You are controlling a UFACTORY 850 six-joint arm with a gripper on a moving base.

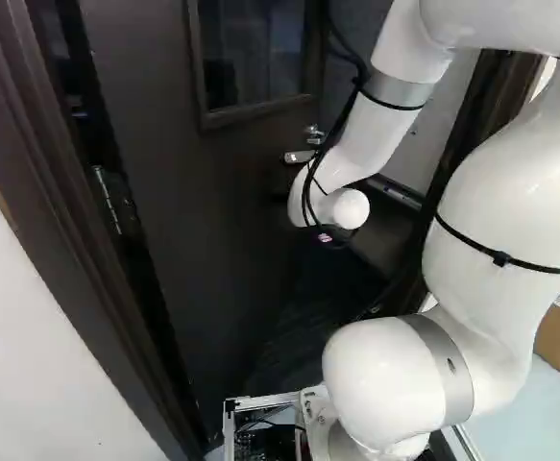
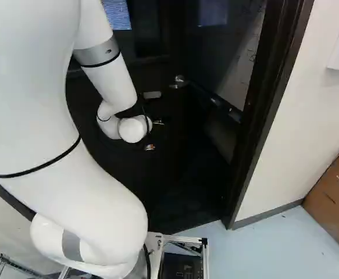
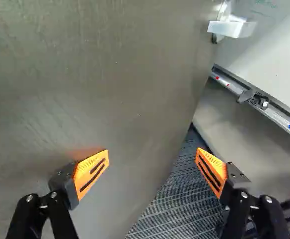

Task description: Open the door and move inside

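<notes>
The door (image 1: 198,202) is right in front of the base, partway open, with its hinge (image 1: 107,197) at the left of the left base view. It seems to be ajar like this because the arm (image 1: 505,211) is pushing it in, to make a way through for the base. The end effector (image 3: 153,154) is spread wide and holds nothing. One finger is over the door's flat face, and the other is out past its free edge, over the striped carpet (image 3: 179,194). I can't tell if the first one touches the door. I think it is put there, near the free edge, because a push far from the hinge is easier. The handle (image 3: 234,29) is near that edge too, ahead of the fingers and not in their grip. The door is tall, so its long way runs up and down. Its free edge points away from the base, into the room, and its face slants across the way in. Past the edge is a whiteboard (image 3: 274,50) with a tray (image 3: 234,87) under it. The door frame (image 2: 265,116) stands on the other side of the gap, so the arm and base could bump it going in.
</notes>
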